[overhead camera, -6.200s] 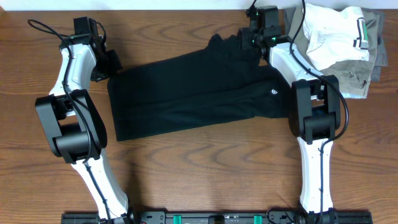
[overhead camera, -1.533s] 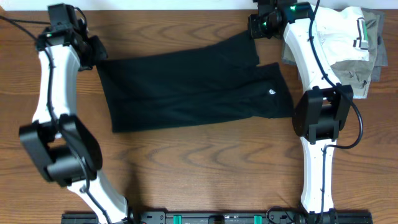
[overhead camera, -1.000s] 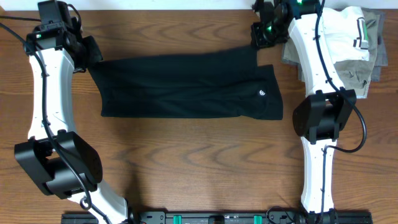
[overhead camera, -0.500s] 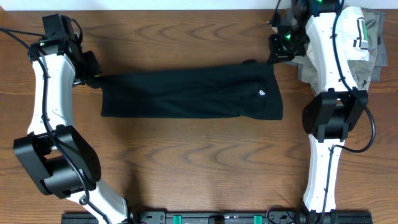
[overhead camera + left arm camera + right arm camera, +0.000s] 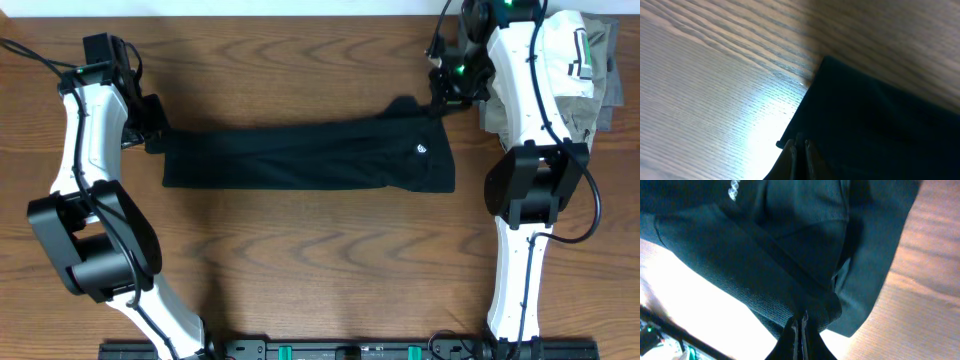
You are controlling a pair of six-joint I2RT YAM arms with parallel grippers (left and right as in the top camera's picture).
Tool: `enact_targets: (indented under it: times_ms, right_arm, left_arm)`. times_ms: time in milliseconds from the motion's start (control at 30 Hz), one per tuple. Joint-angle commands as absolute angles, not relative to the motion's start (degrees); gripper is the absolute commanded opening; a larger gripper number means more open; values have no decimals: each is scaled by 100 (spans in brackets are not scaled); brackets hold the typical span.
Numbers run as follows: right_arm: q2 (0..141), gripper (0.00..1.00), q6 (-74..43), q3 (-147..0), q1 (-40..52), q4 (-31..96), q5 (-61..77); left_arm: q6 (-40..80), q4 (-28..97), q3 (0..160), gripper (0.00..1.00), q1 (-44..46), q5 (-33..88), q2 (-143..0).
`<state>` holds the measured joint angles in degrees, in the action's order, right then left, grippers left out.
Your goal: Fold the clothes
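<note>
Overhead view of a wooden table (image 5: 320, 270) with two white robot arms. The clothes (image 5: 300, 165), a single long black garment, form a narrow band across the middle of the table, the far edge held up off it by both grippers, running from 9 o'clock to 3 o'clock. A tiny white logo (image 5: 421, 151) shows near the 3 o'clock end.

The left gripper (image 5: 153, 140) sits at the band's 10 o'clock corner. In the left wrist view its fingers (image 5: 790, 160) are pressed together on the corner of the black cloth, with pale wood grain off toward 9 o'clock.

The right gripper (image 5: 437, 100) sits at the band's 1 o'clock corner, where the cloth rises to a small peak. In the right wrist view its fingers (image 5: 792, 340) are pinched closed on a fold of the fabric.

At the table's 2 o'clock corner, a white folded garment (image 5: 545, 55) with striped trim rests on olive-grey folded garments (image 5: 585, 125).
</note>
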<state>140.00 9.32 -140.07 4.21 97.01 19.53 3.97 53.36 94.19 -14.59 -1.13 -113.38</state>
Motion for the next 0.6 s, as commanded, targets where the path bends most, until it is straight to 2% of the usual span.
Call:
enact_targets:
  times_ms: [0, 300, 333, 400, 500, 567]
  right_arm:
    - [13974, 2, 1044, -13627, 475, 9640, 1900]
    - [13974, 2, 1212, -12831, 502, 9448, 1868]
    - [13974, 5, 1212, -12766, 502, 9448, 1824]
    - [13974, 32, 1208, -12643, 502, 9448, 1656]
    - [13974, 43, 1155, -12586, 523, 9338, 1387]
    - [13974, 46, 1116, -12586, 528, 9227, 1308]
  left_arm:
    - [211, 5352, 9386, 6, -1509, -263, -11587]
    - [213, 5330, 9386, 7, -1509, -263, -11992]
    - [213, 5330, 9386, 14, -1509, -263, -11992]
    - [213, 5301, 9386, 31, -1509, -263, -11992]
    - [211, 5245, 9386, 57, -1516, -263, -11992]
    - [213, 5214, 9386, 67, -1533, -263, -11992]
